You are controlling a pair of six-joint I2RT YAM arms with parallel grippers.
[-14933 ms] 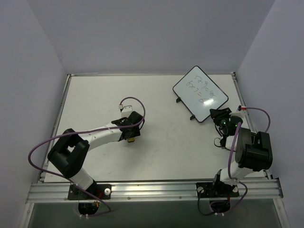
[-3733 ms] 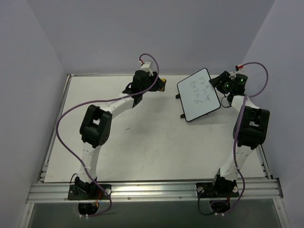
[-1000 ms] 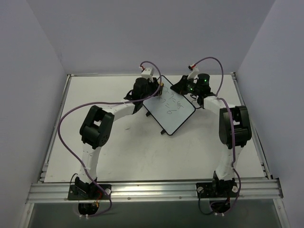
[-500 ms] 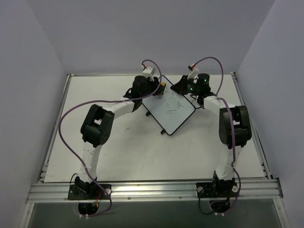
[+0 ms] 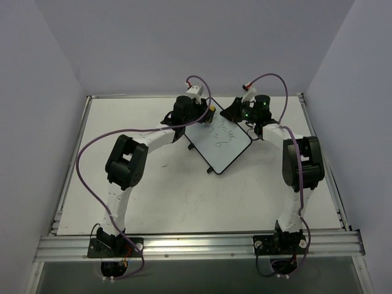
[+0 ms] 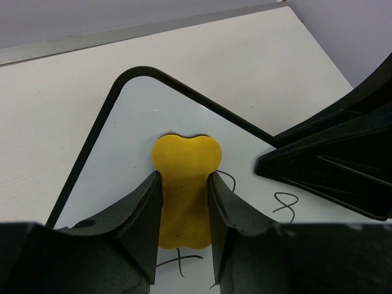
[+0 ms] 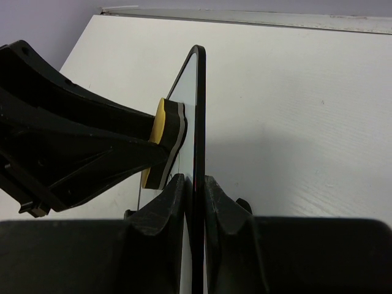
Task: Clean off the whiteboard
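The whiteboard [image 5: 220,142] is a white board with a thin black frame and dark scribbles, held tilted above the far middle of the table. My right gripper [image 5: 236,115] is shut on its far edge; in the right wrist view the board's frame [image 7: 199,110] stands edge-on between the jaws. My left gripper [image 5: 207,113] is shut on a yellow eraser block [image 6: 184,184] and presses it flat on the whiteboard [image 6: 122,159] near its top corner. Scribbles show below and right of the eraser. The eraser also shows in the right wrist view [image 7: 160,136].
The white table [image 5: 153,190] has a raised metal rim [image 5: 73,159] along its sides and an aluminium rail at the near edge. Grey walls close in on the left, right and back. Purple cables loop off both arms.
The left gripper with the eraser has slid slightly right along the board's top corner. The board and right gripper have stayed put over the last second.
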